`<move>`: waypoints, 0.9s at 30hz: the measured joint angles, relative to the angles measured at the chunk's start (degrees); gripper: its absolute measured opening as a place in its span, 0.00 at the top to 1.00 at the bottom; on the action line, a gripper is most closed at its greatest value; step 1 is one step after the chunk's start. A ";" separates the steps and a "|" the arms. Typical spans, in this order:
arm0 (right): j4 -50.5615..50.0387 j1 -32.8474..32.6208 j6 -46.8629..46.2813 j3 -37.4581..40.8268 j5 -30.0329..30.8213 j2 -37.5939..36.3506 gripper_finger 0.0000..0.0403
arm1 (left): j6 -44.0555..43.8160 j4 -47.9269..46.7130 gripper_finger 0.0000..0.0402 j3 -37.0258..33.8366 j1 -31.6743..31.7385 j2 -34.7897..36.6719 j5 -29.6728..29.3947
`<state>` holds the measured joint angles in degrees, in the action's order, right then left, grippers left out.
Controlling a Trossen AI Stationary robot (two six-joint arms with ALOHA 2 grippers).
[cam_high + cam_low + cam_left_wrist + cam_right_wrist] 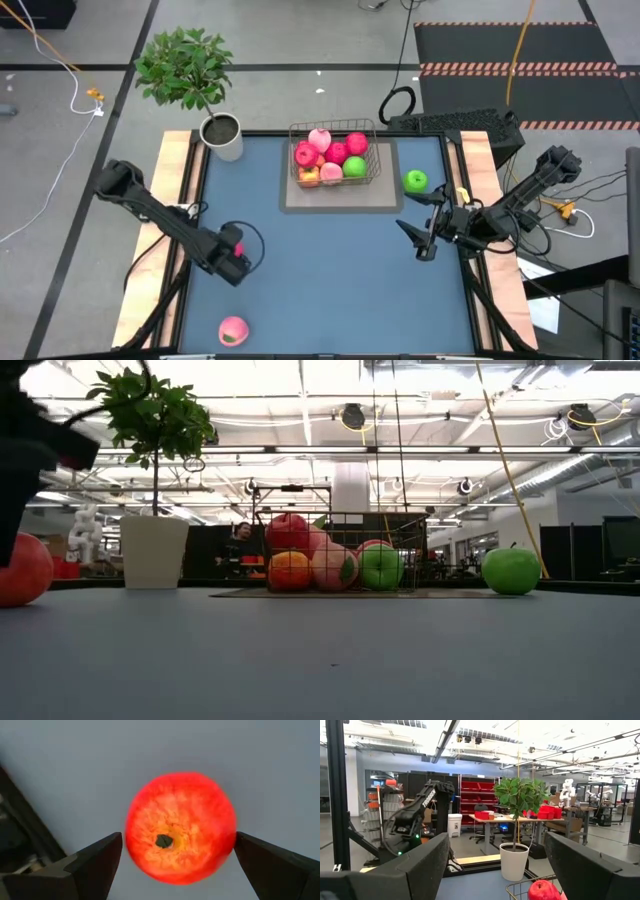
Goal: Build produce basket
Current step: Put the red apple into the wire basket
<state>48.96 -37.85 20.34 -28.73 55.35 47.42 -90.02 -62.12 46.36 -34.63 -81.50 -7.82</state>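
Observation:
The wire basket (335, 158) stands on a grey mat at the table's far side and holds several red, pink, orange and green fruits (335, 563). A green apple (415, 181) sits on the table to its right. A pink peach (233, 330) lies near the front edge. My left gripper (236, 258) is open and points down over a red apple (180, 834) that rests on the table (20, 570); its fingers stand on either side of the apple. My right gripper (425, 235) is open and empty at the right side, held level. My left gripper comes at the red apple from above, with its stem end (163, 840) facing up. One finger (100, 857) stands at each side of the apple. I cannot tell whether they touch it.
A potted plant (222, 135) stands at the table's far left corner. The grey mat (340, 198) lies under the basket. Open blue table top (340, 280) lies between the two arms. A bulky black object lies beyond the far right corner.

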 joint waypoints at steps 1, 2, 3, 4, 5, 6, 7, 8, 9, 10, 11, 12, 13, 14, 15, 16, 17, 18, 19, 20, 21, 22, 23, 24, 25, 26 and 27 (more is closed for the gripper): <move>-0.01 0.00 0.00 0.00 0.00 0.00 0.21 | -0.22 2.01 0.06 -1.70 0.00 0.87 0.18; 0.01 0.00 0.00 0.00 0.00 0.00 0.21 | -0.51 4.22 0.06 -3.11 0.03 1.58 0.34; 0.00 0.00 0.04 0.00 0.00 0.00 0.21 | -0.76 6.25 0.06 -4.31 0.04 2.12 0.41; 0.02 0.00 0.09 0.00 0.00 0.00 0.21 | -1.18 7.93 0.06 -5.39 0.04 2.51 0.40; 0.03 0.00 0.10 0.00 0.00 0.00 0.21 | -1.60 9.26 0.06 -6.19 0.04 2.67 0.39; 0.03 0.00 0.12 0.00 0.00 0.00 0.21 | -2.00 10.08 0.06 -6.70 0.13 2.65 0.40; 0.03 0.00 0.15 0.00 0.00 0.01 0.21 | -2.17 10.54 0.06 -6.95 0.25 2.59 0.40; 0.03 0.00 0.16 0.00 0.00 0.00 0.21 | -2.30 10.74 0.07 -6.98 0.30 2.60 0.40; 0.06 0.00 0.22 0.00 0.00 0.00 0.21 | -2.35 11.02 0.09 -6.95 0.56 2.61 0.33; 0.06 0.00 0.24 0.00 0.00 0.00 0.21 | -2.44 11.18 0.11 -6.82 0.88 2.61 0.32; 0.06 0.00 0.26 0.00 0.00 0.00 0.21 | -2.47 11.37 0.14 -6.63 1.31 2.59 0.28; 0.13 0.00 0.26 0.00 0.00 0.00 0.21 | -2.47 11.58 0.17 -6.31 1.77 2.57 0.24; 0.21 0.00 0.26 0.00 0.00 0.00 0.21 | -2.47 11.62 0.20 -5.92 2.22 2.57 0.18; 0.37 0.00 0.26 0.00 0.00 0.00 0.21 | -2.34 11.62 0.22 -5.55 2.69 2.57 0.12; 0.52 0.00 0.26 0.00 0.00 0.00 0.21 | -1.97 11.58 0.22 -5.18 3.20 2.57 0.04; 0.54 0.00 0.26 0.00 -0.01 0.00 0.21 | -1.33 11.50 0.22 -4.69 3.70 2.54 -0.19; 0.54 0.00 0.24 0.00 -0.02 0.00 0.21 | -0.68 11.46 0.22 -4.10 4.17 2.54 -0.68; 0.54 0.00 0.16 0.00 0.00 0.00 0.21 | 0.26 11.40 0.22 -3.32 4.78 2.54 -1.17; 0.54 0.00 0.11 0.00 -0.02 0.00 0.21 | 1.59 11.35 0.22 -2.41 5.41 2.54 -1.87; 0.54 0.00 0.13 0.00 -0.04 0.00 0.21 | 3.55 11.24 0.22 -1.35 6.16 2.54 -2.80; 0.54 0.00 0.13 0.00 -0.04 0.00 0.21 | 6.14 11.24 0.22 -0.03 7.01 2.54 -4.05; 0.54 0.00 0.24 0.00 -0.07 0.00 0.21 | 9.22 11.25 0.22 1.44 7.95 2.54 -5.69; 0.54 0.00 0.33 0.00 -0.08 0.00 0.21 | 12.53 11.23 0.21 3.04 9.02 2.54 -7.96; 0.57 0.03 0.42 0.00 -0.13 0.00 0.21 | 16.00 11.28 0.20 4.91 10.25 2.54 -10.97; 0.63 0.16 0.48 0.00 -0.13 0.00 0.21 | 19.54 11.52 0.19 6.84 11.51 2.54 -14.28; 0.76 0.36 0.48 0.00 -0.14 0.00 0.21 | 23.46 12.22 0.18 8.95 12.88 2.54 -17.55; 0.78 0.51 0.48 0.00 -0.13 0.00 0.21 | 27.98 13.50 0.18 10.94 14.50 2.56 -19.86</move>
<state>49.74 -37.34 20.82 -28.73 55.22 47.42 -62.05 -48.62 57.30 -20.13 -78.94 -27.68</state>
